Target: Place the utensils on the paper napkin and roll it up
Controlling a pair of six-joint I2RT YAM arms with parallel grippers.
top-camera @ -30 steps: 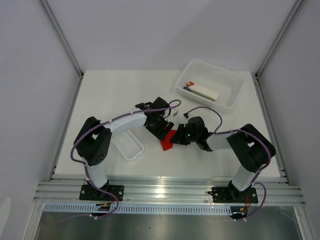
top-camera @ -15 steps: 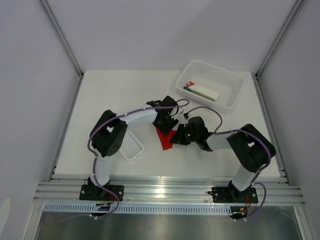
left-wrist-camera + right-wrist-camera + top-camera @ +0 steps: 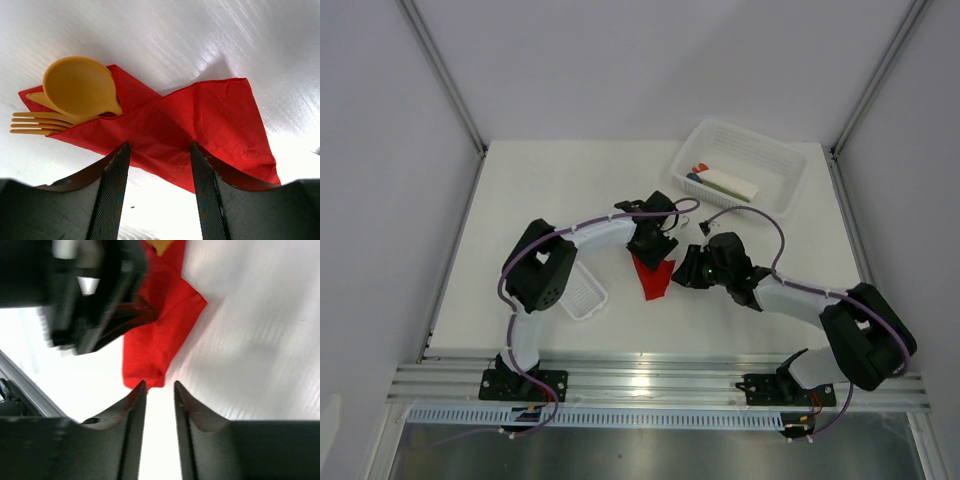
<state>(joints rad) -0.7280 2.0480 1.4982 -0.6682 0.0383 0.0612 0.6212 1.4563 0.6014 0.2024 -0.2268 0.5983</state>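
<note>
The red paper napkin (image 3: pixel 651 277) lies folded on the white table between my two grippers. In the left wrist view the paper napkin (image 3: pixel 200 120) wraps over the orange utensils (image 3: pixel 80 87): a spoon head, fork tines and a knife tip stick out at its left end. My left gripper (image 3: pixel 159 150) stands open right at the napkin's near edge, with the napkin between the fingertips. My right gripper (image 3: pixel 159 385) is narrowly open just short of the napkin's (image 3: pixel 160 325) lower corner, holding nothing. From above, the left gripper (image 3: pixel 653 250) is at the napkin's far end and the right gripper (image 3: pixel 681 272) at its right side.
A white mesh basket (image 3: pixel 786 190) with white, blue and red items stands at the back right. A narrow white tray (image 3: pixel 578 291) lies left of the napkin, beside the left arm. A metal rail runs along the near table edge.
The right gripper has opened off the napkin's corner, and its arm has swung out to the right. The left arm shifted toward the napkin's far end earlier and has since held still.
</note>
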